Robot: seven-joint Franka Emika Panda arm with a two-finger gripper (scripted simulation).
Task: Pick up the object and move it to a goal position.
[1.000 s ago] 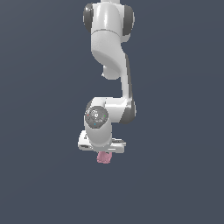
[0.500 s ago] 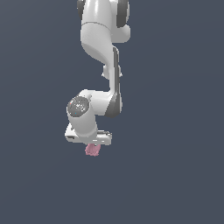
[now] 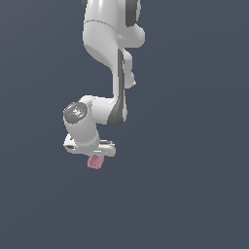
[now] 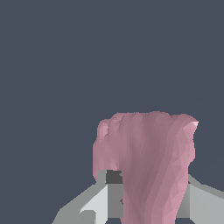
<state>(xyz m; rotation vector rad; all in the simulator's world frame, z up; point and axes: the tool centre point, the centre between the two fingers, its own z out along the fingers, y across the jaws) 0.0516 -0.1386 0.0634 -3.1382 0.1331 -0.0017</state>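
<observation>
Background in both views is a uniform dark blue-grey field; no surface or support is discernible under the arm. Arm: a white Franka Panda with dark grey joint seams, descending from the top edge of the exterior view, bending at an elbow and ending in a wrist housing with a round dark cap facing the camera. Gripper: a white hand body mounted below the wrist, lying crosswise and slightly tilted, with its fingers pointing downward. Fingers: light grey, seen in the wrist view on either side of the load, drawn in close against its flanks, so the jaws are clamped on it at a narrow gap. Object: a small pink matte lump, much narrower than the hand body, projecting just below the fingers in the exterior view and touching nothing else. In the wrist view the object shows faceted, ridged sides and an uneven far edge, extending out beyond the fingertips.
</observation>
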